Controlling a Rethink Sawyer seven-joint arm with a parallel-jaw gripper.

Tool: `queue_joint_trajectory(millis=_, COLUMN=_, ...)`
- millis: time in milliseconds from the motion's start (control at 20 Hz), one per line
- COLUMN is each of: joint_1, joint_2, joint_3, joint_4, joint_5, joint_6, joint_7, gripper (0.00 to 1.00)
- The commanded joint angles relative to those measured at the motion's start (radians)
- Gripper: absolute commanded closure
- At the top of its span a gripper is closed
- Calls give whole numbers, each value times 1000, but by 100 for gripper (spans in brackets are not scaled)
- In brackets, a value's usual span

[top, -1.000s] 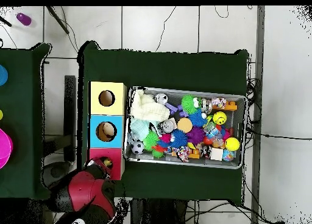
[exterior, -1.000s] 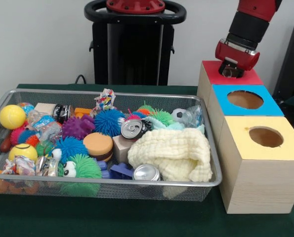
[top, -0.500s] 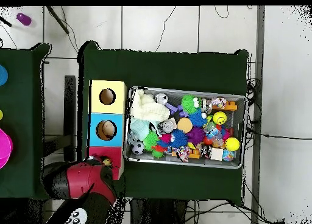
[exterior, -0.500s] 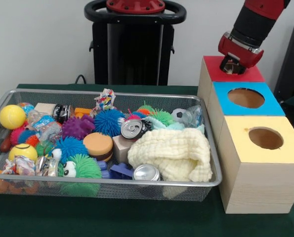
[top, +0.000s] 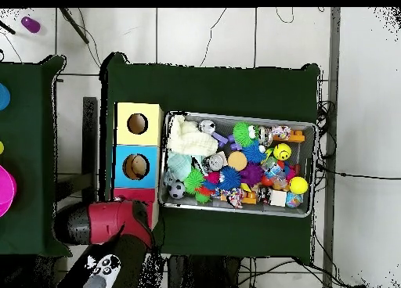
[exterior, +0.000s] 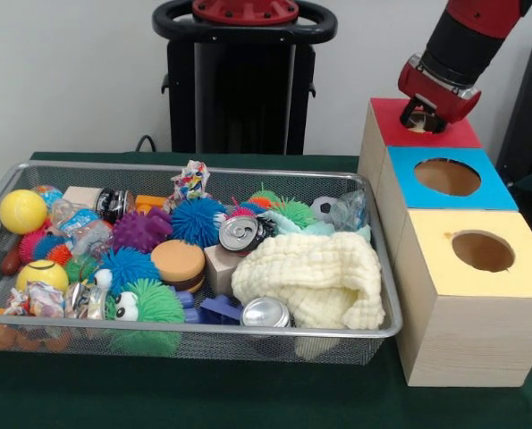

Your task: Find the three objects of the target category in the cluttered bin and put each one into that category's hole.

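Dark green cloth (exterior: 248,393) is covering the table, with a pale wall behind. A wire mesh bin (exterior: 384,295) is sitting on the cloth, crowded with spiky rubber balls, a yellow ball (exterior: 21,211), a soccer ball (exterior: 323,207) and a cream knitted cloth (exterior: 315,277) lying bunched at the end nearest the boxes. Two silver drink cans are showing: one can (exterior: 240,233) lying on its side mid-bin with its pull-tab end facing out, a second can (exterior: 266,313) pressing against the near wall beside the cream cloth. Just beside the bin, three wooden boxes are standing in a row: the yellow-topped box (exterior: 480,255), the blue-topped box (exterior: 446,176) and the red-topped box (exterior: 422,132), the first two each showing a round hole. The gripper (exterior: 425,114) is hanging directly over the red top, hiding most of it in the overhead view. Its fingers are apart.
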Motion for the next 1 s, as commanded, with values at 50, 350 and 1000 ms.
queue_joint_trajectory(millis=50, joint_1=-101, joint_2=-73, joint_3=-37, joint_4=-49, joint_5=-87, joint_6=194, joint_7=-45, gripper=0)
queue_joint_trajectory(millis=350, joint_1=-90, joint_2=-80, joint_3=-42, joint_4=-31, joint_5=-112, joint_6=116, joint_7=-31, gripper=100)
queue_joint_trajectory(millis=1000, joint_1=-67, joint_2=-113, joint_3=-47, joint_4=38, joint_5=-158, joint_6=-67, joint_7=5, gripper=100)
